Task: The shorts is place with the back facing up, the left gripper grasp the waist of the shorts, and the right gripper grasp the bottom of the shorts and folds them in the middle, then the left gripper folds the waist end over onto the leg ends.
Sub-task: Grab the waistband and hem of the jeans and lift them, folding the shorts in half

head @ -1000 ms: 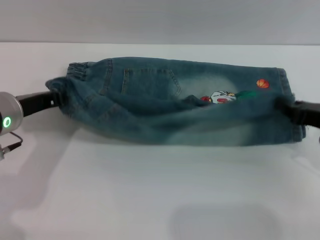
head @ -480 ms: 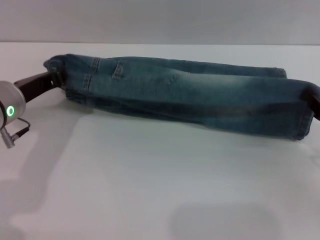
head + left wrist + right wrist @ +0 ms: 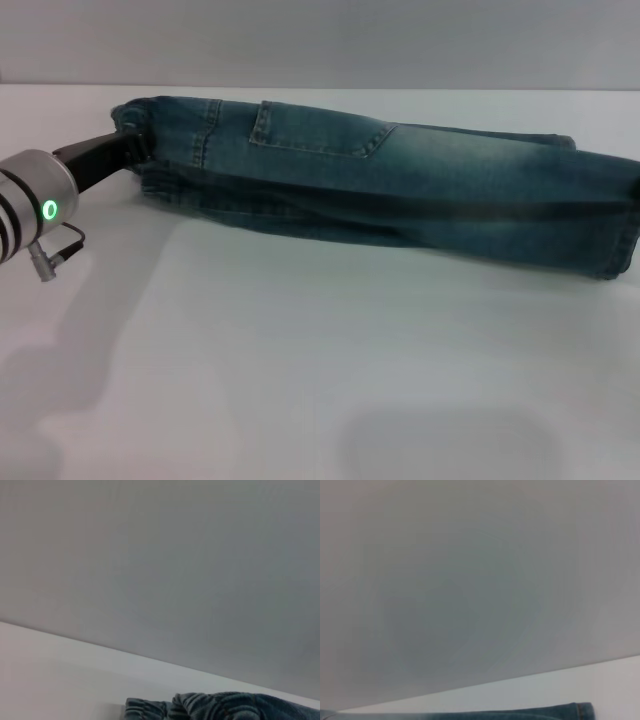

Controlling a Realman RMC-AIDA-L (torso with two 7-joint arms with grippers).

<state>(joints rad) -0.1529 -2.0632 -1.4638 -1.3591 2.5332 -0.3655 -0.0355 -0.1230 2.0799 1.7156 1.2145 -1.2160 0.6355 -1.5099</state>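
The blue denim shorts (image 3: 400, 190) lie folded lengthwise across the far part of the white table (image 3: 300, 360), with a back pocket (image 3: 320, 130) facing up. My left gripper (image 3: 128, 145) is at the waist end on the left, its black fingers shut on the gathered waistband. The same waistband (image 3: 200, 707) shows in the left wrist view. The leg ends (image 3: 610, 225) reach the right edge of the head view. My right gripper is not visible there. A leg hem (image 3: 535, 713) shows in the right wrist view.
A grey wall (image 3: 320, 40) stands behind the table. The left arm's silver wrist with a green light (image 3: 40, 205) hangs over the table's left side.
The shorts have been turned over along their length: the printed side is hidden and the back pocket now faces up. My left gripper moved farther back and rightward. The right gripper has left the head view.
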